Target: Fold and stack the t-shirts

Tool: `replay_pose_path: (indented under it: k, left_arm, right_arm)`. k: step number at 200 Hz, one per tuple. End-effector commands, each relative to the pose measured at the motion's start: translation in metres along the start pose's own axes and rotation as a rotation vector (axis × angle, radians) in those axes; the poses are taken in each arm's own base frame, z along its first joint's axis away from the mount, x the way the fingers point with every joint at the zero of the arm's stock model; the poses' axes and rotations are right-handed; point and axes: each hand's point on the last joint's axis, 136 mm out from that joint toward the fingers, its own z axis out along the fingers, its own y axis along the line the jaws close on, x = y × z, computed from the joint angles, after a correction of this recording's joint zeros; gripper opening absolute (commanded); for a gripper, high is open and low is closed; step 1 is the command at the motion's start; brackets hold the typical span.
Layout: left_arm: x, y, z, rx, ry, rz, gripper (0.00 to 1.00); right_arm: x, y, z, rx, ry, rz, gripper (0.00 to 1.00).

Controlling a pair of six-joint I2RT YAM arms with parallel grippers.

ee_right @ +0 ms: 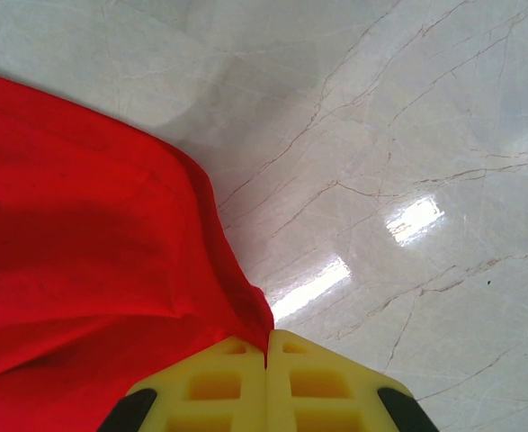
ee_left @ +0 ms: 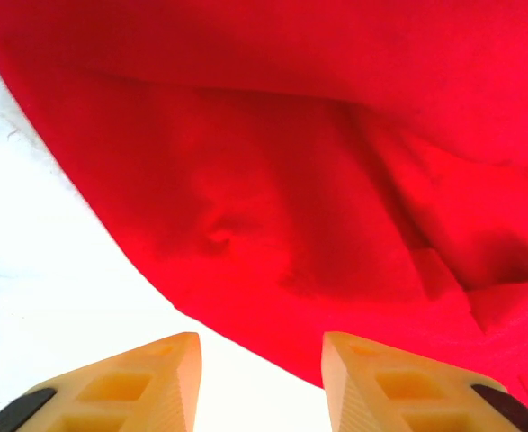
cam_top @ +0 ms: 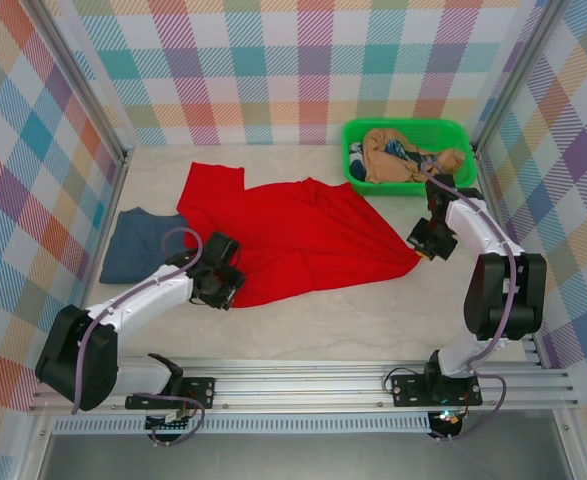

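Red t-shirt (cam_top: 303, 235) spread on surface (cam_top: 373, 320), long axis running left-right between arms: right hand (cam_top: 420, 240) clenched on its right corner, left hand (cam_top: 218, 285) released, jaws apart, near-left hem just ahead of it.

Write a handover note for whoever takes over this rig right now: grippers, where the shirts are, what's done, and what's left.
Left gripper: open, at the near-left edge of the red t-shirt, gripping nothing.
Right gripper: shut on that shirt's right corner.
Red t-shirt: spread mid-table, not yet folded.
Blue t-shirt: at the left, looks folded.
Left to do: fold the red one and stack the two. More cloth lies in the green basket, far right.
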Motion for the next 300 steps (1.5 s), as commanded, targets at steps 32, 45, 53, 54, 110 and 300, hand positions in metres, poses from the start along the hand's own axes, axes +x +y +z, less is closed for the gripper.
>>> replay_pose_path:
  k: [32, 45, 53, 54, 110, 300]
  left_arm:
    - [0.013, 0.027, 0.026, -0.165, 0.062, -0.013, 0.40]
    - [0.015, 0.028, 0.034, -0.174, 0.077, -0.019, 0.41]
    - [0.016, 0.029, 0.038, -0.188, 0.081, -0.018, 0.41]
    - [0.016, 0.029, 0.038, -0.189, 0.082, -0.018, 0.41]
    - [-0.021, 0.020, 0.025, -0.236, -0.122, 0.082, 0.00]
    - [-0.085, 0.080, -0.133, -0.253, -0.529, 0.202, 0.00]
  right_arm:
    - [0.002, 0.001, -0.005, -0.018, -0.003, -0.001, 0.00]
    - [0.004, 0.001, -0.004, -0.017, 0.002, -0.004, 0.00]
    - [0.004, 0.001, -0.004, -0.019, 0.003, -0.004, 0.00]
    - [0.004, 0.001, -0.004, -0.018, 0.003, -0.004, 0.00]
    - [0.008, 0.000, -0.001, -0.025, 0.011, 0.002, 0.00]
    - [0.109, -0.025, 0.006, -0.021, 0.204, -0.001, 0.42]
